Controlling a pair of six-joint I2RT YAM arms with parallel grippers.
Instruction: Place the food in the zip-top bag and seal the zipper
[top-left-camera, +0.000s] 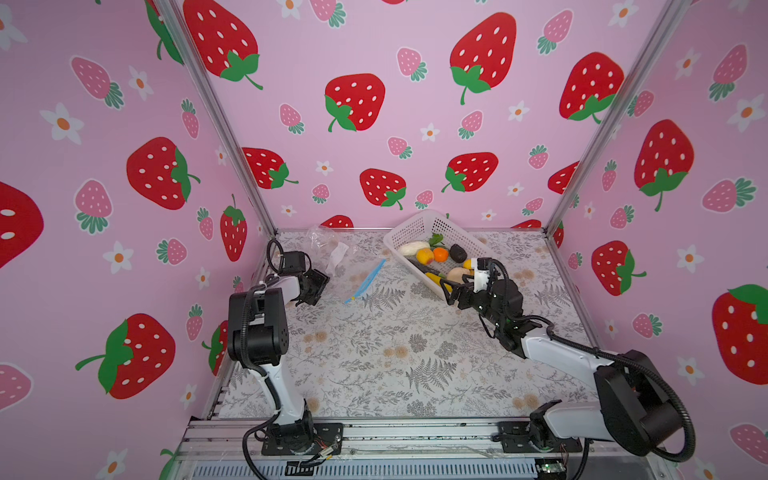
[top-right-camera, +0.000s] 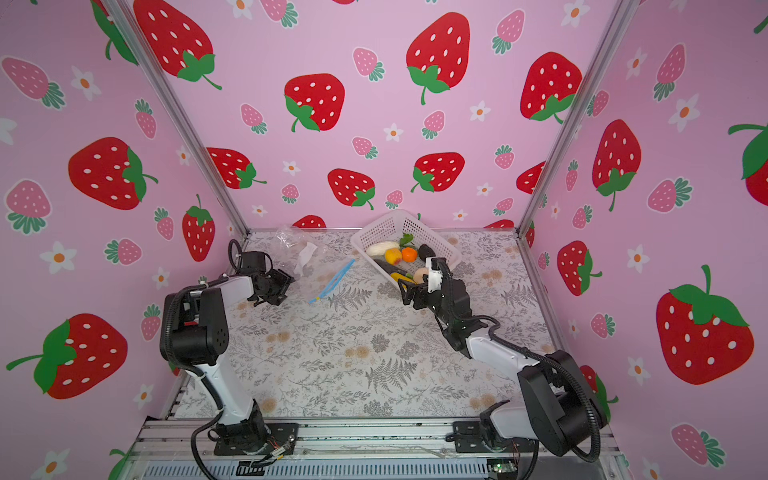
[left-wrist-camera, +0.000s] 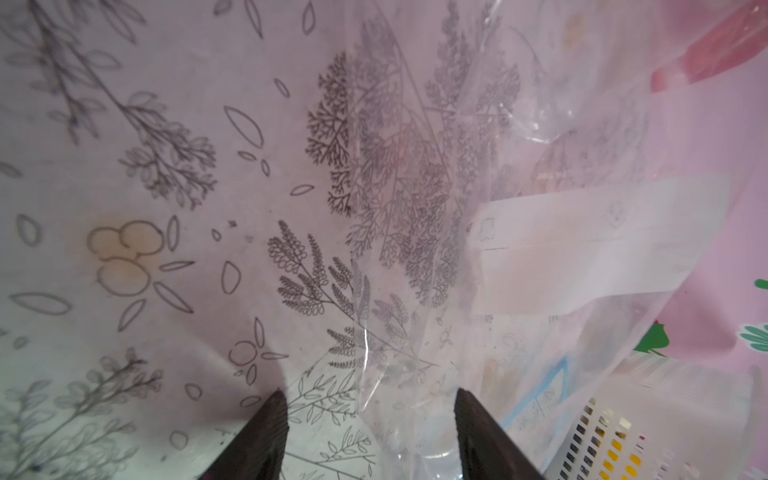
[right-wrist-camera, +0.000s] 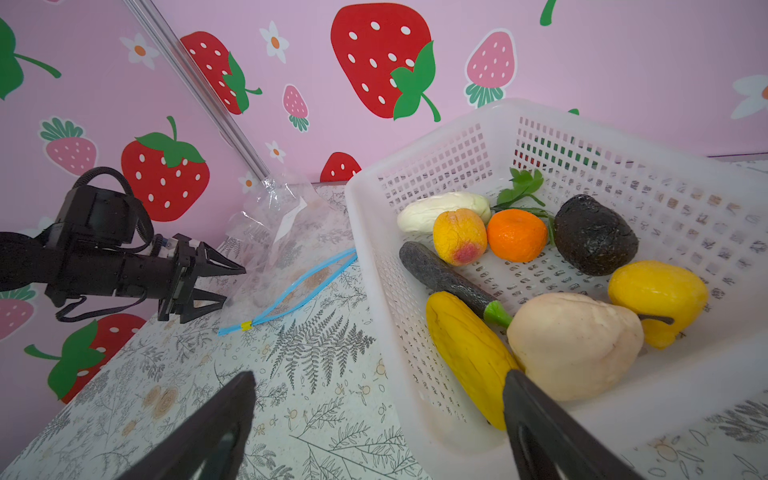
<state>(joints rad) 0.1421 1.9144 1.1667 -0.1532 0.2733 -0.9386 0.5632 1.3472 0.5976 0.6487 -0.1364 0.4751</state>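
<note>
Jaws on your right gripper (right-wrist-camera: 379, 374) are standing wide apart and gripping nothing, straddling the near wall of the white mesh basket (right-wrist-camera: 428, 143): one finger is hanging outside over the table (top-left-camera: 374, 374), the other over the banana (right-wrist-camera: 465, 353) and garlic (right-wrist-camera: 573, 345). Reading the table in a top view as a clock with twelve at the back wall (top-left-camera: 395, 124), you are seeing that gripper near two o'clock, close to centre. Your left gripper (right-wrist-camera: 236, 284) is hovering at ten o'clock, jaws parted and pinching nothing, tips just beside the edge of the zip-top bag (right-wrist-camera: 282, 232). The bag is lying on the table at eleven o'clock, its far end crumpling up by the back wall. Its zipper (top-left-camera: 371, 275) is facing the basket, the two blue strips bowing apart, the yellow slider (right-wrist-camera: 246, 326) sitting at the near end. All the food is sitting in the basket at one o'clock: beyond the garlic, the lemon (right-wrist-camera: 656, 291) and a dark long vegetable (right-wrist-camera: 444, 274), then peach (right-wrist-camera: 459, 237), orange (right-wrist-camera: 517, 235) and avocado (right-wrist-camera: 594, 235), with the radish (right-wrist-camera: 440, 210) lying farthest.
</note>
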